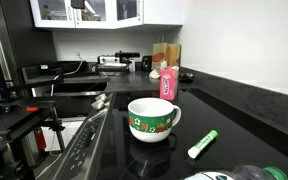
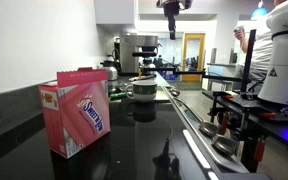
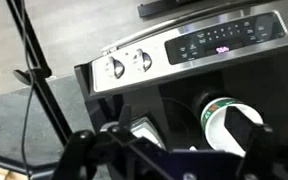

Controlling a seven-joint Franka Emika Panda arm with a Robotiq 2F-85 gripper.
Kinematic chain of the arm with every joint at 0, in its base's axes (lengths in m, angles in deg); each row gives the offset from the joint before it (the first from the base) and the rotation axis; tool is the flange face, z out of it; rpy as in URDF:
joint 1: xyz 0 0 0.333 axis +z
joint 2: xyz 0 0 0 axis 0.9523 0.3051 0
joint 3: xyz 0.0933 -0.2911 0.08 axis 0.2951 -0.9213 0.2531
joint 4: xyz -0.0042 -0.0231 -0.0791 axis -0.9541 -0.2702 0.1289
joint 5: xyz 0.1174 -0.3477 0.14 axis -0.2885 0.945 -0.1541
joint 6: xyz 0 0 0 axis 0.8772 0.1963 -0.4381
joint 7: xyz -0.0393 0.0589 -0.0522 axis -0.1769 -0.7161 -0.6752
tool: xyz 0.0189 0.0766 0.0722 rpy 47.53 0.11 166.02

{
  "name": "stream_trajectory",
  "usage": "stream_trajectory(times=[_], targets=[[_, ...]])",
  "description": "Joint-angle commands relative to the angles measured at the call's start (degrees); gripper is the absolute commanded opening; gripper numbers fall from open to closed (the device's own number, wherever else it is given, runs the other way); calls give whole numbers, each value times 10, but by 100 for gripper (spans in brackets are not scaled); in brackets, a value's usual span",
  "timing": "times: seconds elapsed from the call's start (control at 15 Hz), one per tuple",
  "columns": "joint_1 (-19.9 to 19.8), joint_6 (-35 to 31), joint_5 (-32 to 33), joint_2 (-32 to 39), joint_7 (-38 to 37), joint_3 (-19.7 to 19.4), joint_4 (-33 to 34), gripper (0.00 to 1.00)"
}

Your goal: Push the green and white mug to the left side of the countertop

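The green and white mug (image 1: 152,118) stands upright on the glossy black countertop (image 1: 234,110), close to the stove edge, with its handle towards the marker side. It also shows small and far off in an exterior view (image 2: 142,89), and from above in the wrist view (image 3: 222,122). The gripper (image 2: 171,22) hangs high above the counter, well clear of the mug. In the wrist view its two fingers (image 3: 169,152) are spread wide with nothing between them, and the mug lies below near the right finger.
A green marker (image 1: 202,144) lies on the counter beside the mug. A pink box (image 1: 168,82) (image 2: 76,112) stands further along. The metal stove (image 1: 84,148) with knobs and control panel (image 3: 194,45) borders the counter. Appliances stand at the far end.
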Motion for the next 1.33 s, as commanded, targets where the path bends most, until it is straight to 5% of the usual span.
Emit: stream_trajectory(times=[0.0,0.47,0.8,1.27], targets=[[0,1,0,0,0,0,1,100],[2,10,-24,5,-21,0,2,100],[22,-103,-79,20,-46,21,-48,100],[54,-241,3,164,-219,60,-37,100]])
